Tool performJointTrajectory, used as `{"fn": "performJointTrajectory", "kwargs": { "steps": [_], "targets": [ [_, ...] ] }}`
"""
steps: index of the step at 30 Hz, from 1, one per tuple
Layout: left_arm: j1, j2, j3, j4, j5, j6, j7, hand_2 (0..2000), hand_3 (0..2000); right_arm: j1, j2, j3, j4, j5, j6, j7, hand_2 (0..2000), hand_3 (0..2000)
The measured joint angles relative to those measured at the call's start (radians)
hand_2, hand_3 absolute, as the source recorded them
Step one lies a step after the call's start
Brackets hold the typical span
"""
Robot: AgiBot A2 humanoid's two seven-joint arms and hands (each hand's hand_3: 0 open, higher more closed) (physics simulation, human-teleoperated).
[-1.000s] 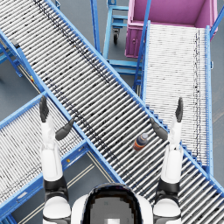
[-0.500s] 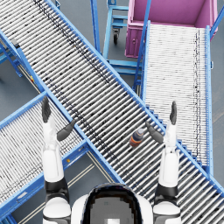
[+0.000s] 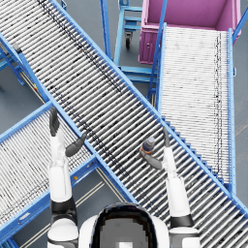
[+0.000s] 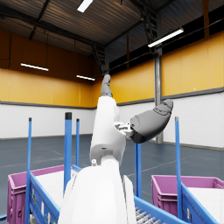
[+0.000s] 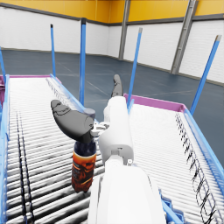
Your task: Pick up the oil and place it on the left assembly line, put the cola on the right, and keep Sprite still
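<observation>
The cola bottle [image 3: 147,144] stands upright on the middle roller belt [image 3: 97,97], just beside my right hand [image 5: 74,121] — spread apart, holding nothing. If I bump its top, it could tip and roll away. My left hand [image 4: 148,122] is spread, empty.

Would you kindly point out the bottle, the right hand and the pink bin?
bottle [image 5: 83,170]: right wrist view, its label.
right hand [image 3: 161,154]: head view, its middle.
pink bin [image 3: 193,13]: head view, its bare inside.

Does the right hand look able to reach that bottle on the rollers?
Probably yes: the right hand is open right beside the bottle, thumb near its cap, with nothing between them.
</observation>
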Motion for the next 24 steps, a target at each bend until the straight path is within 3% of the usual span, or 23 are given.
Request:
{"fn": "performJointTrajectory", "kwargs": {
  "steps": [5, 12, 18, 19, 20, 24],
  "targets": [
    [-0.006, 0.003, -0.001, -0.005, 0.000, 0.000, 0.000, 0, 0, 0.045, -0.024, 0.048, -0.175, 0.000, 0.000, 0.000, 0, 0],
    [-0.008, 0.009, 0.014, 0.007, 0.000, 0.000, 0.000, 0, 0, 0.180, -0.081, 0.105, -0.528, 0.000, 0.000, 0.000, 0, 0],
    [-0.007, 0.013, 0.009, 0.021, 0.000, 0.000, 0.000, 0, 0, 0.273, -0.122, 0.140, -0.730, 0.000, -0.002, 0.001, 0, 0],
    [-0.007, 0.014, 0.007, 0.022, 0.000, 0.000, 0.000, 0, 0, 0.287, -0.127, 0.141, -0.748, 0.000, -0.008, 0.002, 1361, 327],
    [-0.007, 0.014, 0.006, 0.023, 0.000, 0.000, 0.000, 0, 0, 0.298, -0.131, 0.141, -0.761, 0.001, -0.014, 0.003, 2000, 653],
    [-0.006, 0.017, 0.010, 0.022, 0.000, 0.000, 0.000, 0, 0, 0.317, -0.138, 0.136, -0.790, 0.001, -0.024, 0.005, 2000, 1960]
  ]
}}
